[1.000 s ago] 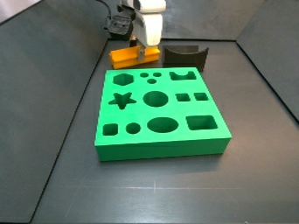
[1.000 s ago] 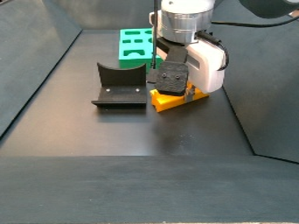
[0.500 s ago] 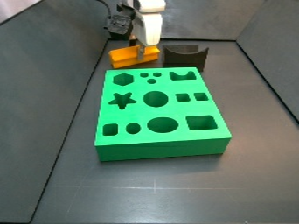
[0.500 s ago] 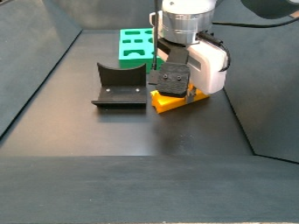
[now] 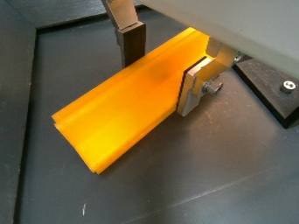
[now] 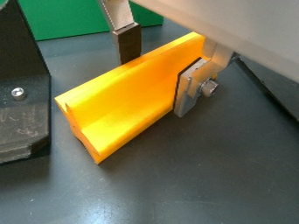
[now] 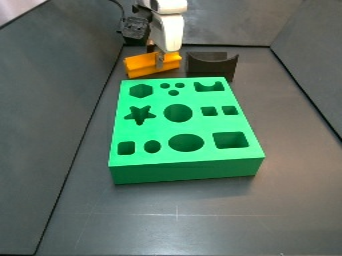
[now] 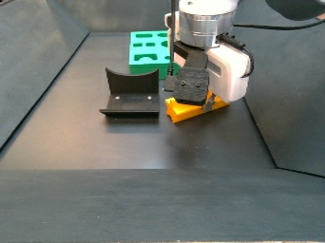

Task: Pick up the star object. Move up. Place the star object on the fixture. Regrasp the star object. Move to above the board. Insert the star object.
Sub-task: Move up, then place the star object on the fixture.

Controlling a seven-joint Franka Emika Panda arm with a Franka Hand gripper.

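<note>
I'm looking down the wrist cameras and the star object (image 5: 128,109) is filling both wrist views, lying lengthwise on the dark floor (image 5: 176,188). The pincer (image 5: 162,61) is straddling it: one finger (image 5: 132,44) with its dark pad is sitting against one long face, and the silver plate of the opposite finger (image 6: 194,86) is lying flat against the other face. So I'm reading the pincer as pinching the star object across its width, with the bar resting on the floor.

In a wrist view the fixture (image 6: 21,96) is showing just beside the star object's near end, apart from it, and a strip of the green board (image 6: 70,17) is showing beyond the fixture.

Moving out to a side view, the pincer (image 8: 191,92) is sitting low over the star object (image 8: 191,107), which is lying just beside the fixture (image 8: 127,93), with the board (image 8: 146,49) further back behind the fixture.

In a side view from the opposite end, the board (image 7: 181,130) is lying nearest, and past its far edge the star object (image 7: 147,65) and the fixture (image 7: 211,62) are sitting side by side, the pincer (image 7: 166,60) down on the star object.
</note>
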